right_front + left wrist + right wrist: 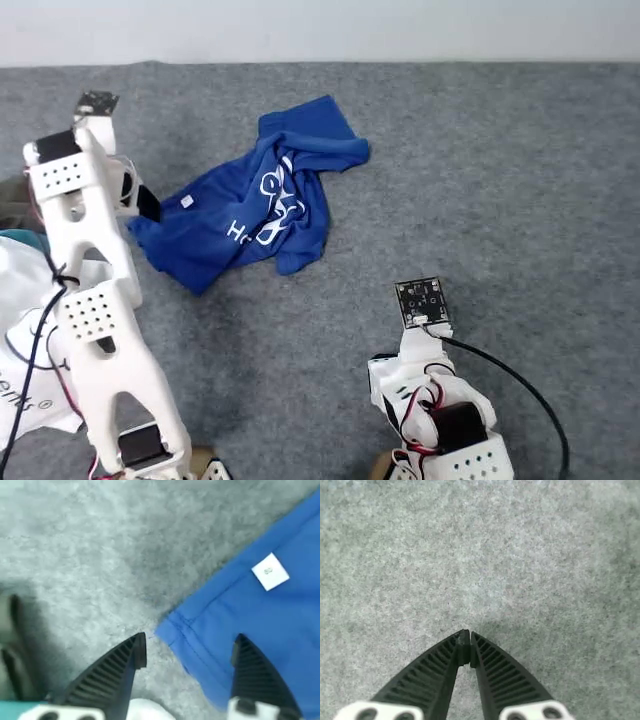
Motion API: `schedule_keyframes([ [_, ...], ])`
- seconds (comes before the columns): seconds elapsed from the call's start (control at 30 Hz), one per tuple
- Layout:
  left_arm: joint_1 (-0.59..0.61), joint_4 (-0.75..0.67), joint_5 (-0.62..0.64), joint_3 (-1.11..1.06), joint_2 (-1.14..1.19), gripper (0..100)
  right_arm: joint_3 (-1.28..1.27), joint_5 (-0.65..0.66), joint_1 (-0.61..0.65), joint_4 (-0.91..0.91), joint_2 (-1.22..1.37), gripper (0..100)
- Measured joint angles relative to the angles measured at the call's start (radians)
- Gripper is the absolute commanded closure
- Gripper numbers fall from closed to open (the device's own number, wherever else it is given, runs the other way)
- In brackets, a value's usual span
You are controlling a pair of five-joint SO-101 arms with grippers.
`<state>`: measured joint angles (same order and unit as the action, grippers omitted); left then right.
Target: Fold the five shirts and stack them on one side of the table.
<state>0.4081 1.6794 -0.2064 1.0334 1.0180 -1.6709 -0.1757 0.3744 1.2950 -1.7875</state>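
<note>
1. Since the blue shirt (265, 205) lies crumpled and unfolded near the middle of the table (500, 180), it looks like the garment now in hand; folding has not begun on it.
2. The left end effector (190, 642) hangs low over the shirt's corner on the side nearest that arm, jaws spread wide with one finger over bare table and the other over blue cloth. It holds nothing. That straddle suits pinching the hem to pull the shirt flat.
3. A small white label (270, 571) shows on the cloth just beyond the corner.
4. The right end effector (470, 640) is closed tight on nothing, above bare table and well apart from the shirt, probably parked out of the way.
5. White shirts (25, 300) lie heaped at the table's edge beside the left arm, apparently waiting their turn.
</note>
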Motion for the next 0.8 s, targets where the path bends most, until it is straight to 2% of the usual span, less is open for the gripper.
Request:
schedule_keyframes([
  [0.33,-0.028,-0.018,-0.006,0.021,0.100,74,0.000,0.000,0.000,0.000,0.000,99.0],
  [0.8,-0.068,-0.021,0.015,0.181,0.183,75,0.000,0.000,0.000,0.000,0.000,99.0],
])
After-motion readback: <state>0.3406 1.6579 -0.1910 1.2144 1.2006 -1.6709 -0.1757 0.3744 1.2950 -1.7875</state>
